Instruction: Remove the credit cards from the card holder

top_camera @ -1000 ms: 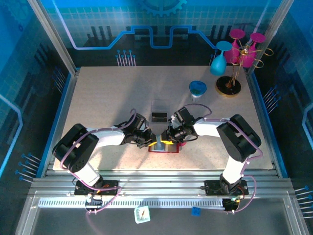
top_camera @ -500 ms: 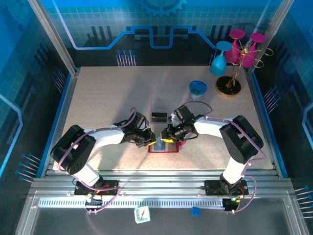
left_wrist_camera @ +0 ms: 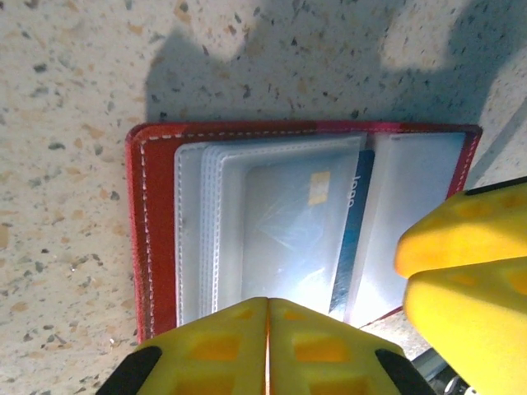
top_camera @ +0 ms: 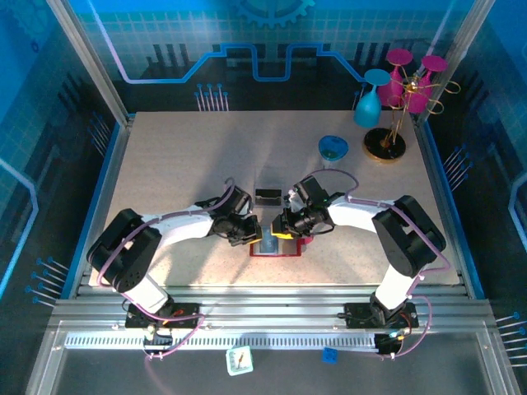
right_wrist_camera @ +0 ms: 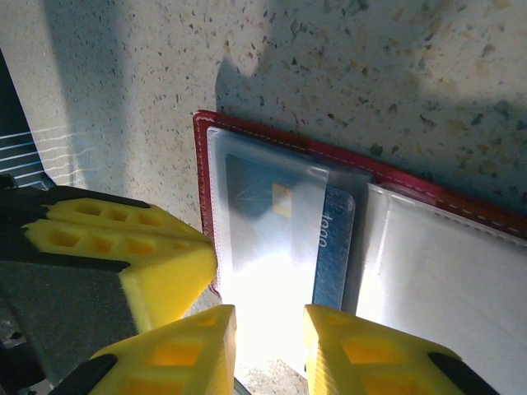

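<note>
While the red card holder [left_wrist_camera: 142,247] lies open on the table [top_camera: 181,156], blue credit card [left_wrist_camera: 356,222] sleeved inside, the left tool [left_wrist_camera: 268,306] is pressed together, the right tool [right_wrist_camera: 270,322] slightly apart.

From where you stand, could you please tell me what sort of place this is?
Probably a robot demo or training cell, not a home: an aluminium frame with blue circuit-print panels encloses a speckled table, and a rack of coloured glasses stands as a prop.
</note>
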